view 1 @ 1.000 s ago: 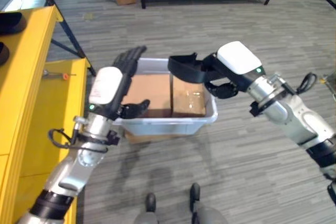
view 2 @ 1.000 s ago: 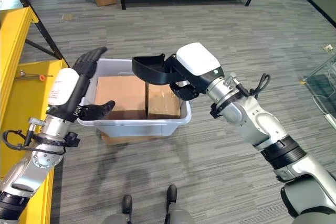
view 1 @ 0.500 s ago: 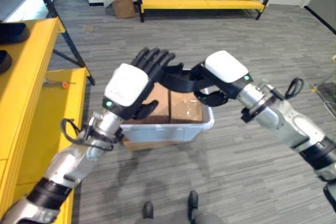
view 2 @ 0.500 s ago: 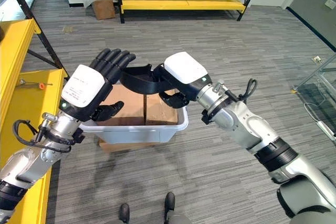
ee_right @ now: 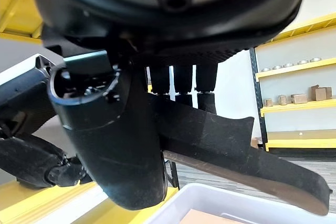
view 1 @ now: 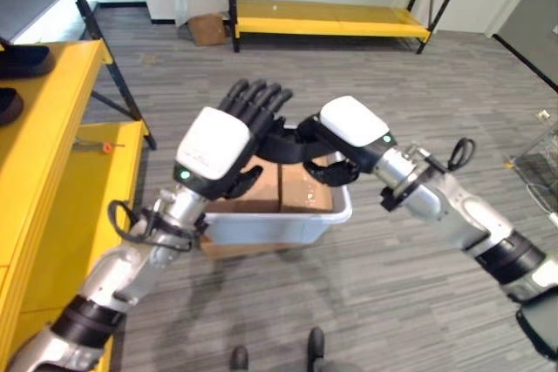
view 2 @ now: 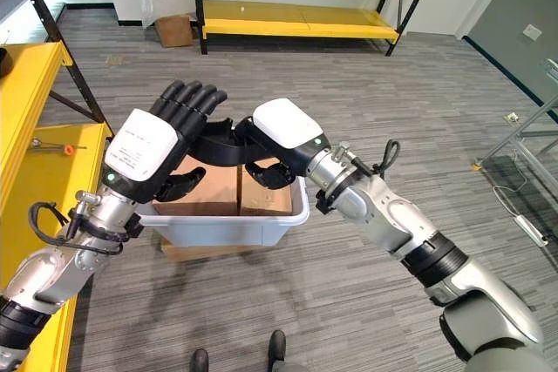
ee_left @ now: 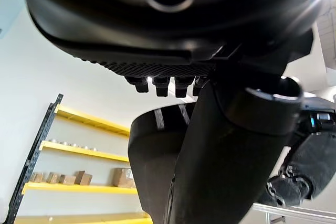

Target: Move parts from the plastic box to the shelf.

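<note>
Two dark hands meet over the plastic box [view 2: 218,231] at the centre of the frame, with a curved black part [view 2: 218,147] carried between them. The right hand [view 2: 277,128], entering from the right, has its fingers and thumb curled round one end of the part; its wrist view shows the black piece [ee_right: 236,142] clamped under the thumb and stretching away past the fingers. The left hand [view 2: 161,150], rising from the lower left, stands with its fingers straight and spread, palm turned toward the part's free end, touching it or just beside it; its wrist view shows the dark curved piece [ee_left: 157,166] close against the thumb, and whether the hand has any grip cannot be told. Judged from this pose, the part is held up clear of the box for a hand-over from right to left, since the yellow shelf [view 1: 52,154] lies along the left edge of the frame, on the left arm's side. Two brown cardboard boxes [view 2: 209,189] sit side by side inside the plastic box, which rests on a brown cardboard box. More yellow racking [view 2: 296,23] runs across the top of the frame, far from both arms.
</note>
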Available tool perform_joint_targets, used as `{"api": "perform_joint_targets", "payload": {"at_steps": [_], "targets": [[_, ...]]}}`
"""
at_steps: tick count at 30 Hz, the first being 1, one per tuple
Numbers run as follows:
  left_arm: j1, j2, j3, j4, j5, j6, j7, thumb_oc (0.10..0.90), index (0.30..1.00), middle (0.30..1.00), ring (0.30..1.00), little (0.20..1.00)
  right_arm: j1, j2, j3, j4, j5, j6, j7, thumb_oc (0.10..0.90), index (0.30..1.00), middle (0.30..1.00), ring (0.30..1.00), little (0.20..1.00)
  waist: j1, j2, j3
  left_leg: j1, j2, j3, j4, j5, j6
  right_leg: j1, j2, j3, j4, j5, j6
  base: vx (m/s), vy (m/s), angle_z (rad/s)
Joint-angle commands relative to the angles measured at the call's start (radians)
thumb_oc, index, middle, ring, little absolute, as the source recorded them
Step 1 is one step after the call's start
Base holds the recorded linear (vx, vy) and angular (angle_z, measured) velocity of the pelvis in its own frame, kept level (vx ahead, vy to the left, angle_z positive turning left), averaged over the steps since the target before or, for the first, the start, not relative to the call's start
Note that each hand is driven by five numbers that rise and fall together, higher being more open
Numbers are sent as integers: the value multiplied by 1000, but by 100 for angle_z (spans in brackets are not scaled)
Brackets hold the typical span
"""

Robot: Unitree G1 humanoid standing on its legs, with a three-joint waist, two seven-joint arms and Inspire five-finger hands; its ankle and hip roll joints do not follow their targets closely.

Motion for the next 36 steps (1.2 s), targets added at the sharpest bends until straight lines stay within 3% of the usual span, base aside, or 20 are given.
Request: {"api": "perform_joint_targets", "payload": {"at_steps": [1, 14, 15, 36], "targets": [[-134, -57, -58, 45, 5, 8, 87, 900, 1000, 1000, 1000, 1000, -138, 25, -24, 1, 63, -15, -73, 400, 300, 300, 300, 300, -13, 46, -164, 20, 24, -23, -9, -68, 14, 30, -67, -29, 0, -86, 118, 0, 0, 0], [-177, -104, -105, 89, 1, 16, 79, 900, 1000, 1000, 1000, 1000, -163, 70, -12, 18, 62, -9, -73, 400, 300, 300, 300, 300, -24, 47, -167, 19, 26, -13, -9, -67, 15, 24, -64, -18, 0, -85, 113, 0, 0, -2], [-179, -109, -113, 97, 1, 17, 77, 400, 300, 300, 300, 300, -163, 75, -11, 13, 64, -11, -74, 400, 300, 300, 300, 300, -25, 48, -167, 20, 26, -12, -9, -67, 15, 24, -64, -17, 0, -85, 113, -1, -1, -13], [-140, -128, -91, 120, -12, 27, 78, 400, 300, 300, 300, 300, -109, 111, -69, -12, 87, -11, -85, 400, 300, 300, 300, 300, -28, 55, -166, 24, 30, -3, -9, -67, 15, 25, -58, -11, 0, -90, 108, 2, -1, -2]]}}
